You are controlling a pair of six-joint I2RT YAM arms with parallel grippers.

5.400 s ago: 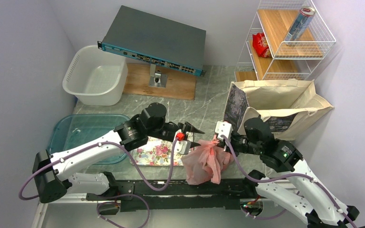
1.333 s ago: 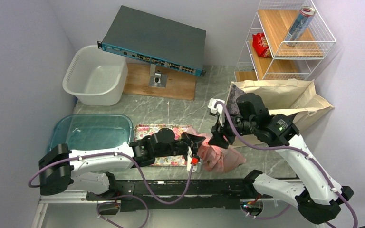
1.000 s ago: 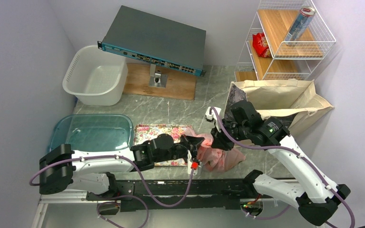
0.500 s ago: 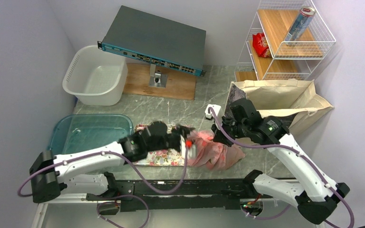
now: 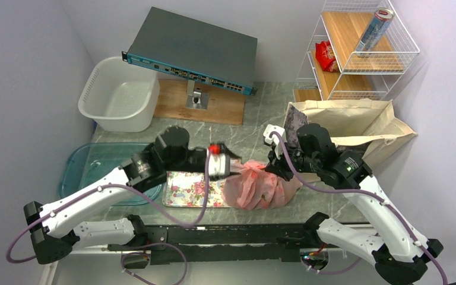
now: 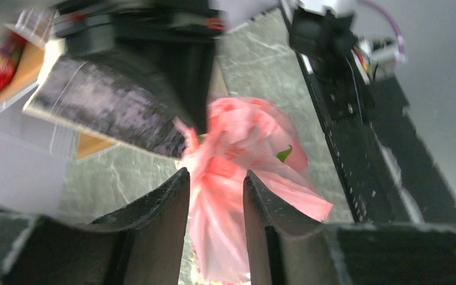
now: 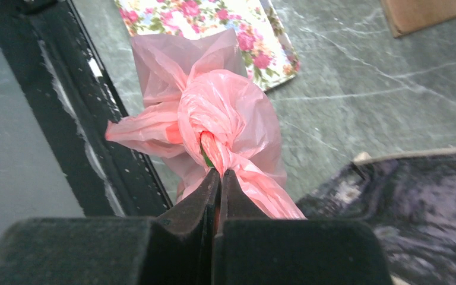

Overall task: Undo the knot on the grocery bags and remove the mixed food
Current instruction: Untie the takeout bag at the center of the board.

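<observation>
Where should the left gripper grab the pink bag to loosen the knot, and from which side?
The flat ear fanning out of the knot toward the floral tray. The right gripper pinches the opposite tail, so come from the tray side, jaws across the film. The knot itself is a tight round lump, likely to slip.

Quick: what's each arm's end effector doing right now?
Left end effector: open, straddling the bag.
Right end effector: closed, pinching the bag beside its knot.
</observation>
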